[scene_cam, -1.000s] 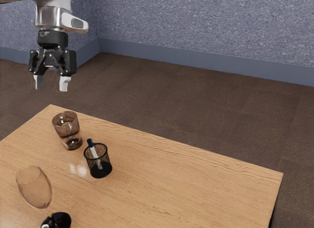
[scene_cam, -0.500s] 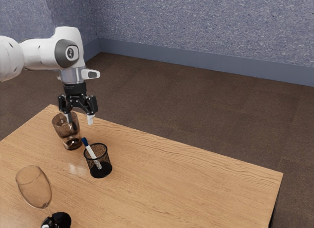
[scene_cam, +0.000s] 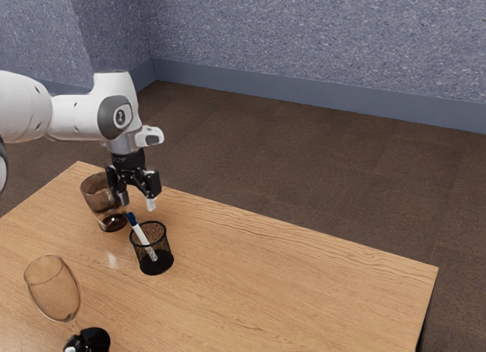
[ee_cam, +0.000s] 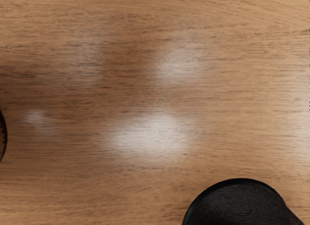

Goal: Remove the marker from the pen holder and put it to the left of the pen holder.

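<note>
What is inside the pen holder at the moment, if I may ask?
In the pen holder stands one marker, leaning, its blue cap above the rim. Its lower part shows through the mesh; whatever lies behind the dark base band is hidden.

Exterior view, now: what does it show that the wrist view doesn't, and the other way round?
Exterior view: the gripper, its jaws apart; the marker leaning in the pen holder; the brown glass; the wine glass; floor and wall.

Wrist view: a black rounded shape and a dark curved sliver; I can't tell what either is.

Both: the wooden tabletop, with glare.
</note>
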Controlling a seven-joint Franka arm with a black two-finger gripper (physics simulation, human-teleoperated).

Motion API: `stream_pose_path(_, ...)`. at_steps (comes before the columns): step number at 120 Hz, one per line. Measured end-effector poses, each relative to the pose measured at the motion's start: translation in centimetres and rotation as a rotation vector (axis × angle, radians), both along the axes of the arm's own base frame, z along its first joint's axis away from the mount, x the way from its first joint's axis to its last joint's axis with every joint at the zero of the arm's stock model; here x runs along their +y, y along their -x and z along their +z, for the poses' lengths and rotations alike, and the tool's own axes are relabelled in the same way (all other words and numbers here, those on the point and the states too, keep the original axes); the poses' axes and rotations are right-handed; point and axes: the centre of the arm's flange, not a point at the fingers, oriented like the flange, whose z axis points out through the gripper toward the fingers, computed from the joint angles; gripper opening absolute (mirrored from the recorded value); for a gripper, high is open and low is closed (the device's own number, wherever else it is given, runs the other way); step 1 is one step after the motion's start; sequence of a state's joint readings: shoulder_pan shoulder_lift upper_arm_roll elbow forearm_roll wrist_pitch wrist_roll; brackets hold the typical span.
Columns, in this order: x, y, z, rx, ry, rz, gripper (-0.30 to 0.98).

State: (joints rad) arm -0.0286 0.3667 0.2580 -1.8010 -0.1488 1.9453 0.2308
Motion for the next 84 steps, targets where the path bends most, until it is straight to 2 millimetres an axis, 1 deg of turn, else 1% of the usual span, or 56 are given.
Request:
stream_pose_path(8, -0.1, 0.0, -0.3, -0.006, 0.006, -0.004, 0.55)
stream_pose_path(17, -0.1, 0.6, -0.4, -0.004, 0.014, -0.008, 0.53)
stream_pose_path(25, 0.3, 1.3, -0.3, -0.003, 0.021, -0.005, 0.52)
stream_pose_path(36, 0.6, 1.7, -0.2, 0.0, 0.027, -0.005, 0.51)
stream_pose_path(60, -0.5, 2.6, -0.5, 0.055, 0.052, -0.034, 0.5)
stream_pose_path(84, -1.2, 3.2, -0.1, 0.099, 0.075, -0.057, 0.5)
